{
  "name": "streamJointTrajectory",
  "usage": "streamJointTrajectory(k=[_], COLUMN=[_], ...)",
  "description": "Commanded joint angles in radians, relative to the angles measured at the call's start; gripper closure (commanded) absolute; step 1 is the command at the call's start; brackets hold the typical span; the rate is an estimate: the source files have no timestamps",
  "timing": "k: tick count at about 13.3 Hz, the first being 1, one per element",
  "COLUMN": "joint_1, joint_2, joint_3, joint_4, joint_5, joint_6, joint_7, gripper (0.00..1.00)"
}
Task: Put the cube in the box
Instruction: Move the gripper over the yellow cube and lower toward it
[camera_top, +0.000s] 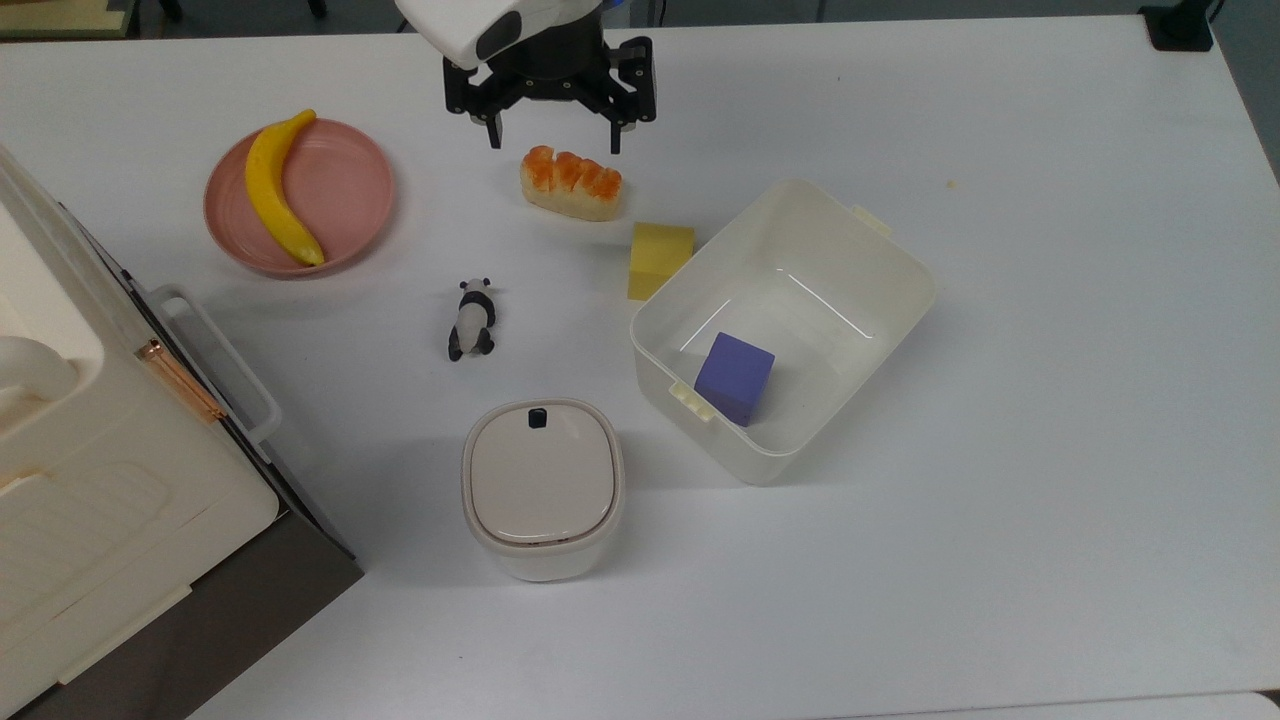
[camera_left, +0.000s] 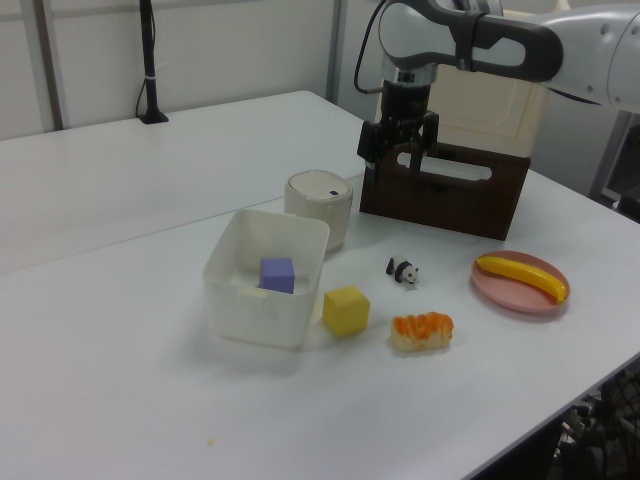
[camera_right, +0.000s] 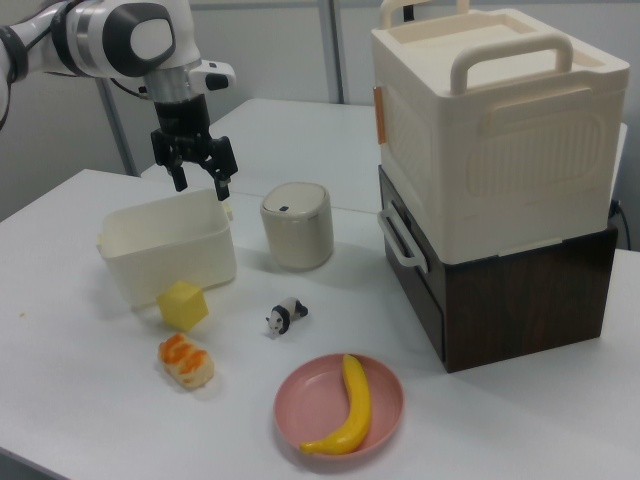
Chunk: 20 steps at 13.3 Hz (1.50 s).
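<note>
Nearest the lens in the top view sits the big cream box on the dark drawer unit, at the left edge, and we look past it to what matters. Our gripper (camera_top: 552, 137) hangs with its jaws spread wide and nothing between them, up by the table's far edge in the top view, above the sushi piece (camera_top: 571, 184). From the jaws, the cube (camera_top: 658, 259) lies toward the table's near edge and a little toward the top view's right, beyond the sushi piece, so we judge the next move is a short reach down and across. We see the cube as a plain matte yellow block, resting flat on the table, seemingly touching the outer wall of the box (camera_top: 905, 262). That closeness may crowd one finger. Having no long axis, it leaves the jaws to straddle the faces clear of that wall. Inside the box already lies a purple cube (camera_top: 735, 377).
</note>
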Motion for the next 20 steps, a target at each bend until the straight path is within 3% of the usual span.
streamJointTrajectory(k=[1, 14, 20], joint_1=[0.007, 0.007, 0.019], joint_2=[-0.021, -0.013, -0.008], joint_3=[-0.005, -0.003, 0.0], joint_4=[-0.025, -0.041, -0.141], joint_5=[-0.014, -0.007, -0.004], joint_6=[-0.007, -0.001, 0.016], joint_7=[0.02, -0.004, -0.222], gripper=[0.0, 0.0, 0.0])
